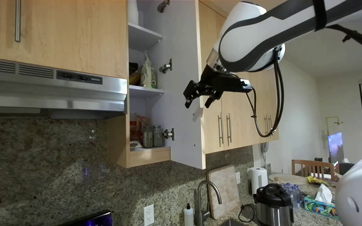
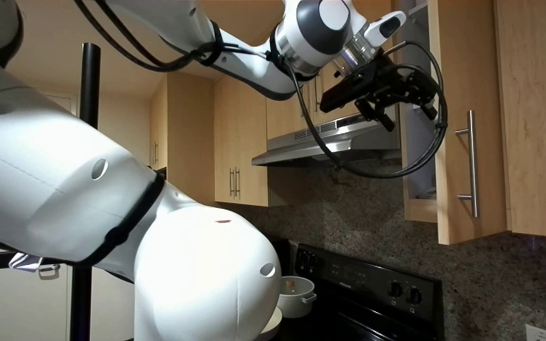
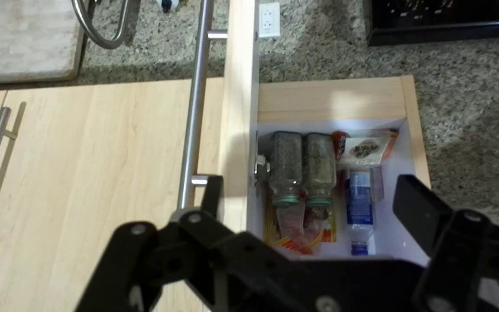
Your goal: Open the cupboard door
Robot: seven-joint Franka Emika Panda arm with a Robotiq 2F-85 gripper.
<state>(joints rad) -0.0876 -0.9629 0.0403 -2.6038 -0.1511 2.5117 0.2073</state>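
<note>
The cupboard door stands open; its white inner face (image 1: 184, 135) shows in an exterior view, and its maple outer face (image 2: 474, 90) with the silver bar handle (image 2: 473, 163) shows in an exterior view. In the wrist view the door's edge (image 3: 238, 104) is seen nearly end-on, with the handle (image 3: 195, 99) on its left. My gripper (image 1: 197, 104) is open with nothing between its fingers; it also shows in an exterior view (image 2: 409, 118). In the wrist view the gripper (image 3: 310, 190) faces the cupboard opening. Its left finger overlaps the door edge by the handle's post; I cannot tell whether it touches.
Shelves inside hold two jars (image 1: 152, 137), a bag (image 1: 148, 73) and a blue-labelled bottle (image 3: 360, 199). Paired wood doors (image 1: 237, 116) hang beside the open door. A range hood (image 1: 53, 91) is on the other side. A faucet (image 1: 211, 185) and a pot (image 1: 273, 204) stand below.
</note>
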